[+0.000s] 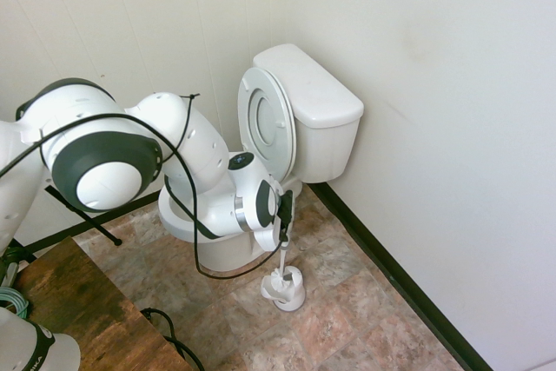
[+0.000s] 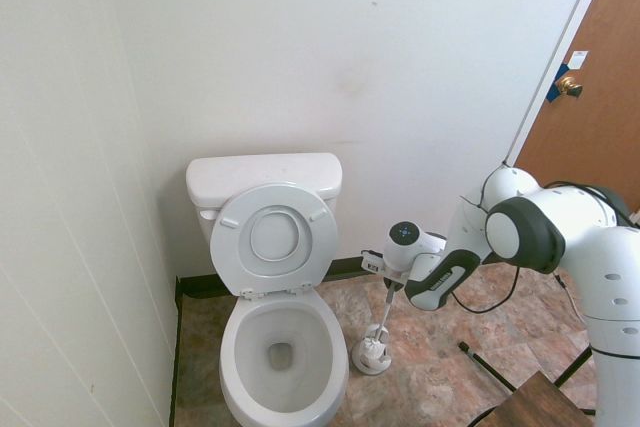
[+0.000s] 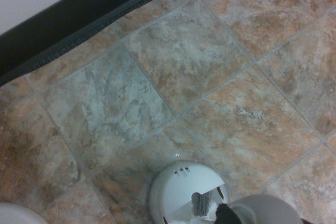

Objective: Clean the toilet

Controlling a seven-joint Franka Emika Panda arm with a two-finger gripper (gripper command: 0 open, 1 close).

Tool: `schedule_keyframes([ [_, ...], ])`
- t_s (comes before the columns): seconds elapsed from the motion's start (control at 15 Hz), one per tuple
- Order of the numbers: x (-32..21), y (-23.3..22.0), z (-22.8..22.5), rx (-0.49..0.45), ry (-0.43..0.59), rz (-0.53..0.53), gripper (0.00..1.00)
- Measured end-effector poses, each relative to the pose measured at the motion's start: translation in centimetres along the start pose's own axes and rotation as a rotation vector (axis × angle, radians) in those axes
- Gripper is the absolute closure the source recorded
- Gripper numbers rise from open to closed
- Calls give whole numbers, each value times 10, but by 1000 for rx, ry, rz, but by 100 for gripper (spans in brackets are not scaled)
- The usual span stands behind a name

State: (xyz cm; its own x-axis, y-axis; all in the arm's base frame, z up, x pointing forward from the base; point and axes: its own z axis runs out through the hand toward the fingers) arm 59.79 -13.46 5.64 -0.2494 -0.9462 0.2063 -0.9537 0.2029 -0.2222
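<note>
Gripper Is Clasping Toilet Brush at Its Holder Beside Toilet

In the first exterior view, the arm is reaching in from the left, passing in front of the toilet. The gripper is pointing down and closing its fingers around the upper handle of the white brush. The brush is standing nearly upright, its lower end sitting at the rounded holder, which is resting on the tiled floor near the toilet's base.

In the second exterior view, the arm is coming in from the right. The toilet is standing against the wall, its seat and lid leaning up against the tank and its bowl lying open. The holder is sitting just beside the bowl, and the brush handle is rising, slightly tilted, to the gripper.

In the wrist view, the holder is showing grey bristles through its opening, near a rounded grey form. A dark baseboard is running along the floor.
</note>
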Motion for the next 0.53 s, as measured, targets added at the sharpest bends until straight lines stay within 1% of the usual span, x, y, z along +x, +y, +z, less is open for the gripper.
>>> schedule_keyframes([
  [0.27, 11, -35, 39, -64, 16, 19, 100],
  [0.53, 5, -61, 67, -92, 44, 24, 100],
])
